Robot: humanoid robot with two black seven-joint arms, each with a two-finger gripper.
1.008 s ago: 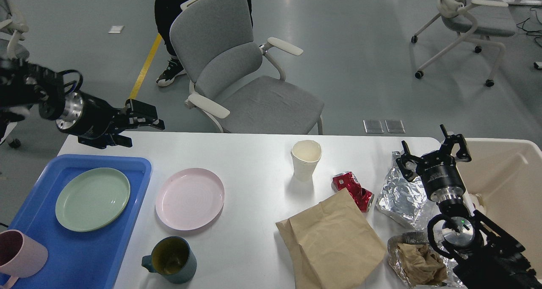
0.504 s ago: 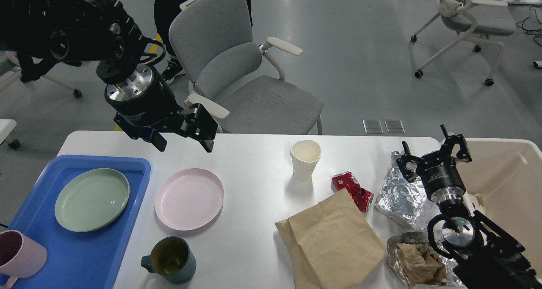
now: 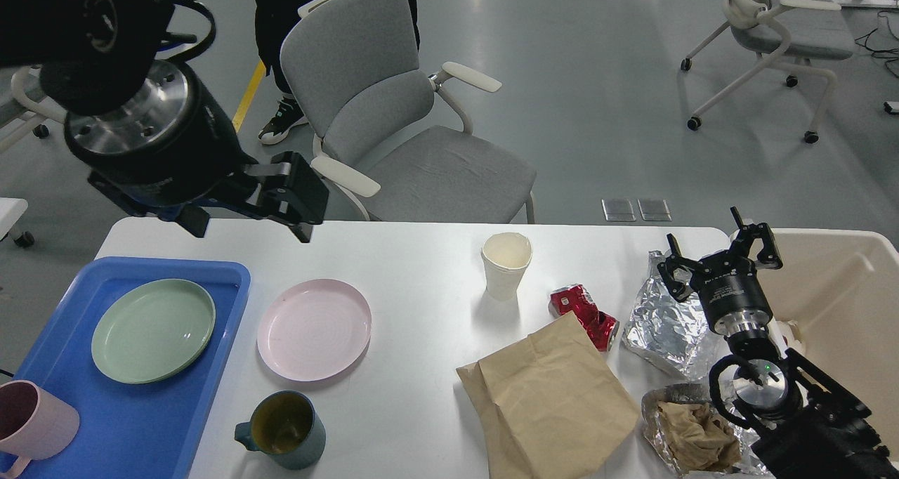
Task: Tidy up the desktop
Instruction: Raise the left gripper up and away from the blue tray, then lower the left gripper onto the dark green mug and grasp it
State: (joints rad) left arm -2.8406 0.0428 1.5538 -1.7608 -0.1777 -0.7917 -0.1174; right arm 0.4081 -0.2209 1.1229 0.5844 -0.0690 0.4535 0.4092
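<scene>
Our left end effector (image 3: 242, 215), open and empty, should drop squarely over the round pink plastic plate's (image 3: 314, 329) rim; our right end effector (image 3: 720, 258) waits open.

On the desktop (image 3: 421, 268), a tray (image 3: 140, 430) lies left, crumpled foil (image 3: 667, 324) right, a cup (image 3: 506, 263) between.

Your arms: black housings, silver metal wrist flanges with screw holes, black cable loop on left, another on right.
</scene>
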